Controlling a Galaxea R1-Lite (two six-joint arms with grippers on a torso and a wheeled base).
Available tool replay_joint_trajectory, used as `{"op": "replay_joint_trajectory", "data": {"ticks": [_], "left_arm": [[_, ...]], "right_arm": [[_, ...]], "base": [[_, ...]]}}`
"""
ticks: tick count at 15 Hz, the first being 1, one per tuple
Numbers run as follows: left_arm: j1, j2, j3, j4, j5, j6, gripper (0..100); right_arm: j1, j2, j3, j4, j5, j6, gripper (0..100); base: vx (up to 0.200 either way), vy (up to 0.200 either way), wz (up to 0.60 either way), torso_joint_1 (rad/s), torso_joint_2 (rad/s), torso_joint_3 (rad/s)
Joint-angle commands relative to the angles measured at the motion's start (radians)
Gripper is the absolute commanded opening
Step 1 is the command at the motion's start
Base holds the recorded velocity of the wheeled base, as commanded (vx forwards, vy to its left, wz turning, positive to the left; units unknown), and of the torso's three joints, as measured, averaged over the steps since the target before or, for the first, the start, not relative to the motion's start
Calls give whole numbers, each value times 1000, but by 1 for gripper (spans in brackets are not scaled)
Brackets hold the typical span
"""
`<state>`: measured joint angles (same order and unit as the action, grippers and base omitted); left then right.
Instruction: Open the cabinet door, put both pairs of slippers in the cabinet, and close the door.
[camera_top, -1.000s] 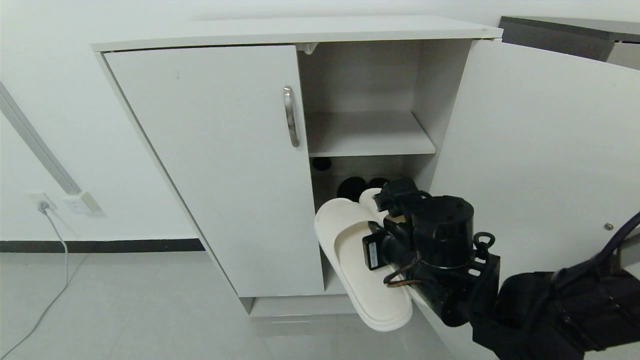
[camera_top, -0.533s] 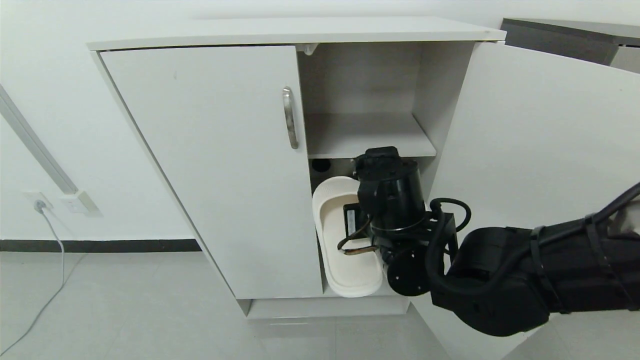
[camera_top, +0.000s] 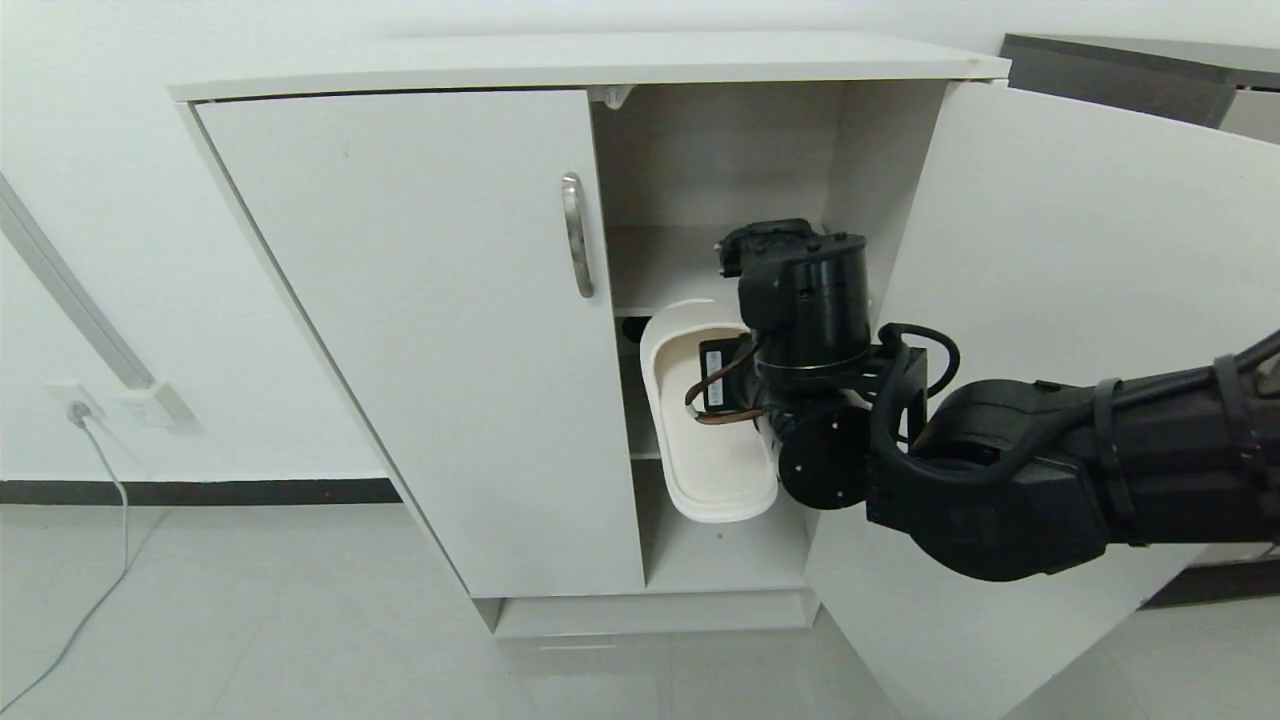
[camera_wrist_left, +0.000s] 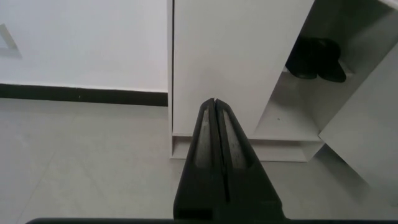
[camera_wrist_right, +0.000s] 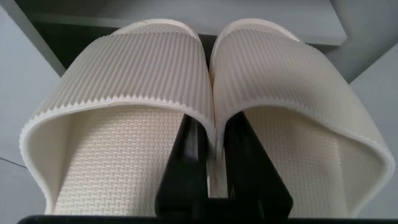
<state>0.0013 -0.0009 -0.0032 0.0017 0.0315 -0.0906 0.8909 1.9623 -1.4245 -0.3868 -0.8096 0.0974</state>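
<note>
White slipper pair (camera_wrist_right: 205, 87): the inner edges of the two ribbed straps are pinched together between the fingers of the right gripper (camera_wrist_right: 214, 146). One slipper is seen to each side of the jaws, with the toes ahead of the fingertips and the heels back under the wrist. In the head view the pair (camera_top: 700, 440) is held at the cabinet opening, with the heels hanging lower than the toes.

Handling (judged): the material is taken to be light, soft foam. The straps are expected to flex, so the soles may sag or swing from a grip at the edge. The ribbing should resist slipping. A hold well in on the strap edges, near the soles, is thought safest.

The shelf (camera_top: 660, 270) lies ahead of and above the gripper, and the black pair (camera_wrist_left: 314, 59) is stowed below it. The open door (camera_top: 1050, 300) stands beside it.

Left gripper (camera_wrist_left: 214, 124): the fingers are pressed together with nothing held, low in front of the cabinet base.
</note>
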Motion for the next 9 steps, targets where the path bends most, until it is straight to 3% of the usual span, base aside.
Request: {"op": "replay_joint_trajectory", "data": {"ticks": [1, 3, 9], "left_arm": [[0, 1, 0, 0, 1, 0, 0], [0, 1, 0, 0, 2, 2, 0], [0, 1, 0, 0, -1, 0, 0]], "right_arm": [[-9, -2, -22, 2, 1, -5, 0], [-13, 4, -28, 0, 1, -16, 0], [-13, 4, -28, -3, 1, -15, 0]], "base": [[0, 0, 0, 0, 0, 0], [0, 0, 0, 0, 0, 0], [200, 0, 0, 2, 2, 7]]}}
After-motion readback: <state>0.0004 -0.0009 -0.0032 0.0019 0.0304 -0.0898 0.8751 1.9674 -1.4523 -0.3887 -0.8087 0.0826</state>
